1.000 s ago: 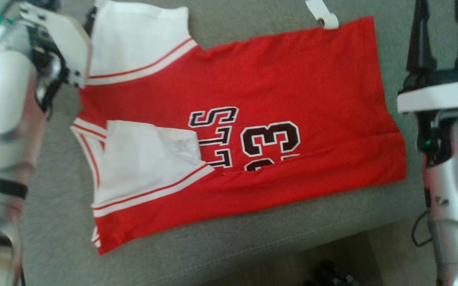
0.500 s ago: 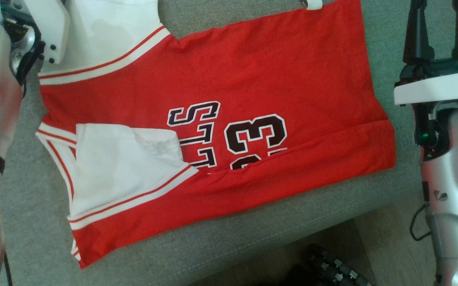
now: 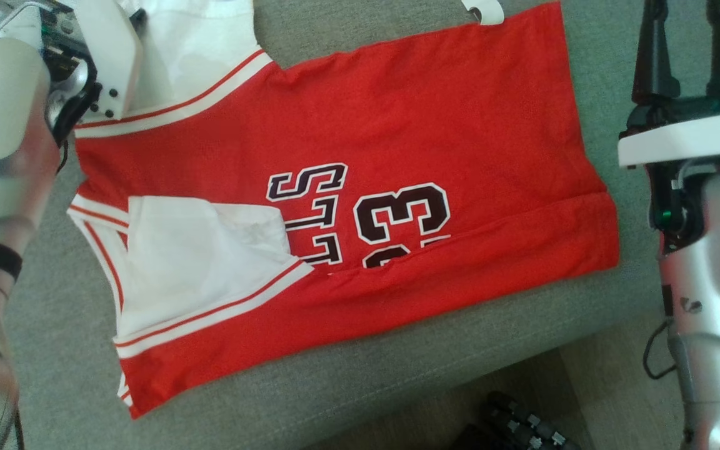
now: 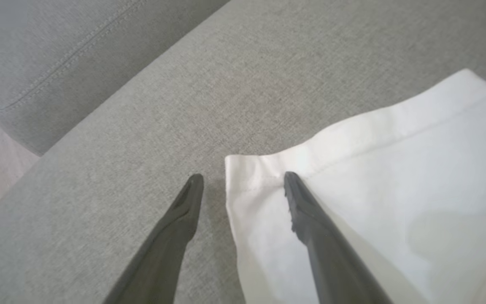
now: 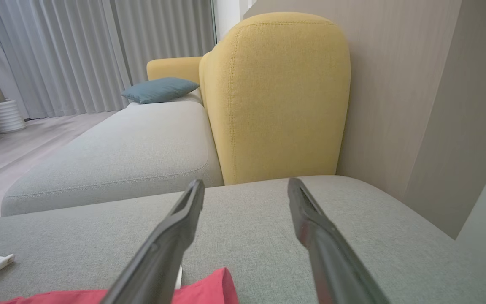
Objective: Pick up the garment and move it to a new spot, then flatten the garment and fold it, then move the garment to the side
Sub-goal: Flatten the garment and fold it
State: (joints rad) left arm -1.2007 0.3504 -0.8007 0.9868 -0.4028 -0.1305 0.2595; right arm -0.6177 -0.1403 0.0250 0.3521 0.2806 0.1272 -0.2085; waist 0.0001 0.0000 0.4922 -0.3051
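The garment [image 3: 397,137] is a red jersey with white sleeves and dark numerals, spread fairly flat on the grey sofa seat [image 3: 335,400], its near edge folded over. In the left wrist view my left gripper [image 4: 243,179] is open and straddles the corner of the white sleeve [image 4: 373,177]: one finger [image 4: 310,219] lies over the cloth, the other over bare cushion. My right gripper [image 3: 685,37] stands open just right of the jersey's hem, touching nothing. In the right wrist view my right gripper [image 5: 245,185] hovers over bare cushion, with a red corner of the garment [image 5: 205,289] below it.
A white tag [image 3: 485,9] lies by the jersey's far edge. The seat's front edge runs along the bottom, with floor and a dark wheeled base [image 3: 522,425] beyond. A yellow backrest [image 5: 276,97], a blue cushion [image 5: 158,89] and a wall stand ahead of the right gripper.
The head camera has shifted, so the whole picture slid left and up. The jersey lies as before. Both grippers have stayed open beside it.
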